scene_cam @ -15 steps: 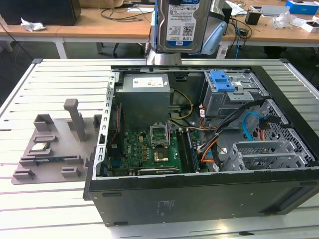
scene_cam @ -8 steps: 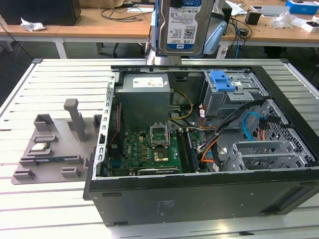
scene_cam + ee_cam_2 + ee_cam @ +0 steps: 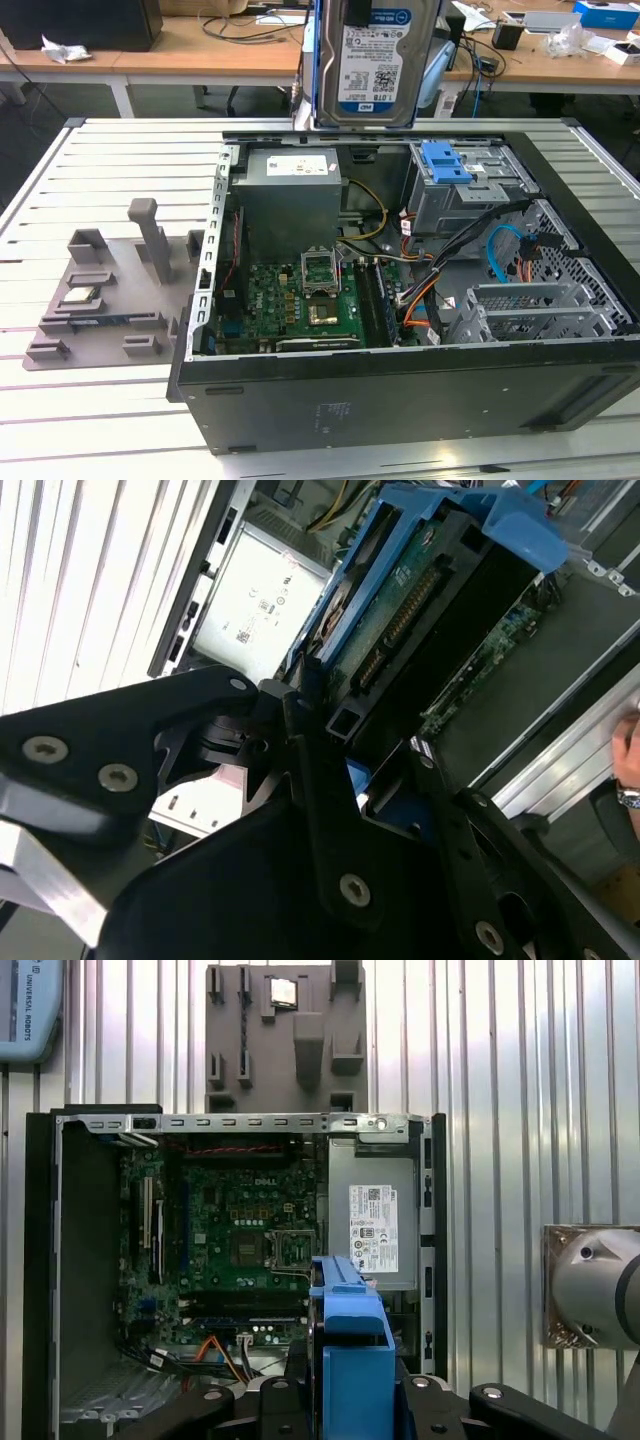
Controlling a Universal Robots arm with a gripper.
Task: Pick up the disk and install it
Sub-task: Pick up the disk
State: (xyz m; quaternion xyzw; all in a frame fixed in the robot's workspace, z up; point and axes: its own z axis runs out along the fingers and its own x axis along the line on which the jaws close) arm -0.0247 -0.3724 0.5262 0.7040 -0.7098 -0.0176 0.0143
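Observation:
The disk (image 3: 375,60), a silver hard drive with a white-and-blue label in a blue bracket, hangs upright in the air above the back of the open computer case (image 3: 400,380) in the exterior view. In the second wrist view my gripper (image 3: 335,725) is shut on the disk (image 3: 420,590), its black fingers clamping the blue bracket with the drive's circuit-board side showing. The first wrist view looks down past the bracket's blue edge (image 3: 350,1360) and the gripper (image 3: 350,1405) into the case (image 3: 90,1125) below.
Inside the case are a motherboard (image 3: 300,295), a grey power supply (image 3: 290,190) and a metal drive cage (image 3: 480,195) with a blue latch (image 3: 445,162). A grey fixture (image 3: 110,290) holding a small chip (image 3: 80,296) lies on the slatted table. A hand (image 3: 628,765) is nearby.

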